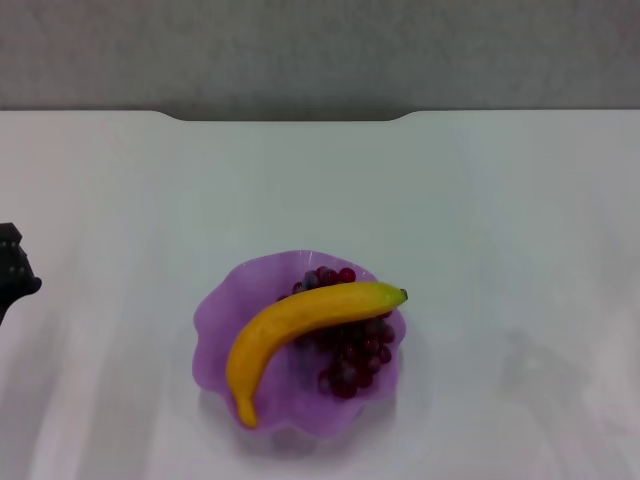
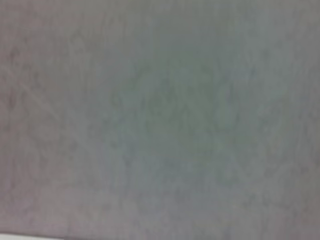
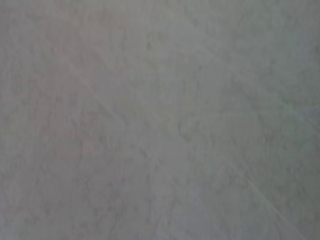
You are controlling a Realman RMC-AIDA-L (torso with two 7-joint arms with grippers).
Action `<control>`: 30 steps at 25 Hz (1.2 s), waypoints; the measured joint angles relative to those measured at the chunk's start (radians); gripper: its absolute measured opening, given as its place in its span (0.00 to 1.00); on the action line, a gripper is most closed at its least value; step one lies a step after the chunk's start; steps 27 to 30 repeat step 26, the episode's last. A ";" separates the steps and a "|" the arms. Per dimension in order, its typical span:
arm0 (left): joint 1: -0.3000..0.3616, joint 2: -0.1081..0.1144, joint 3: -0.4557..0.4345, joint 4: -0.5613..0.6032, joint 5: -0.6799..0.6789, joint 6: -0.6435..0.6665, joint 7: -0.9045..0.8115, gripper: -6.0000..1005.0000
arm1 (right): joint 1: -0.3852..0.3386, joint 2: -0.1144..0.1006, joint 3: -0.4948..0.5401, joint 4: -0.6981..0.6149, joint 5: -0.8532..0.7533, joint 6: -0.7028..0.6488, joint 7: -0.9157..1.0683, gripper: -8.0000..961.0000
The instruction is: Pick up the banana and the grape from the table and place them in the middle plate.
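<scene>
While the left end effector [image 1: 15, 270] sits at the surface's [image 1: 500, 220] edge, grip unreadable, the banana [image 1: 300, 320] overlies the grapes [image 1: 350, 350] in the plate [image 1: 215, 320] to its right.

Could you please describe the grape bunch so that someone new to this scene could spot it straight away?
Start at the white table and find the purple scalloped plate near its front middle. Inside it, the grape bunch lies beneath the yellow banana that crosses over it. It is the only cluster of small dark red beads there.
</scene>
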 joint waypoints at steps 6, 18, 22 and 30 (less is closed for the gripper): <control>-0.003 0.000 -0.001 -0.001 -0.005 -0.007 0.001 0.02 | 0.001 0.000 0.000 0.000 0.000 0.003 0.000 0.01; -0.039 0.000 -0.003 0.010 -0.017 -0.097 0.004 0.02 | 0.001 0.001 0.050 0.003 0.031 0.014 0.001 0.01; -0.020 0.000 0.005 -0.018 -0.014 -0.064 0.009 0.02 | -0.015 0.001 0.061 0.013 0.076 -0.008 0.017 0.01; 0.009 0.000 0.010 -0.041 -0.007 0.006 0.040 0.02 | -0.035 0.000 0.087 0.012 0.114 -0.063 0.036 0.01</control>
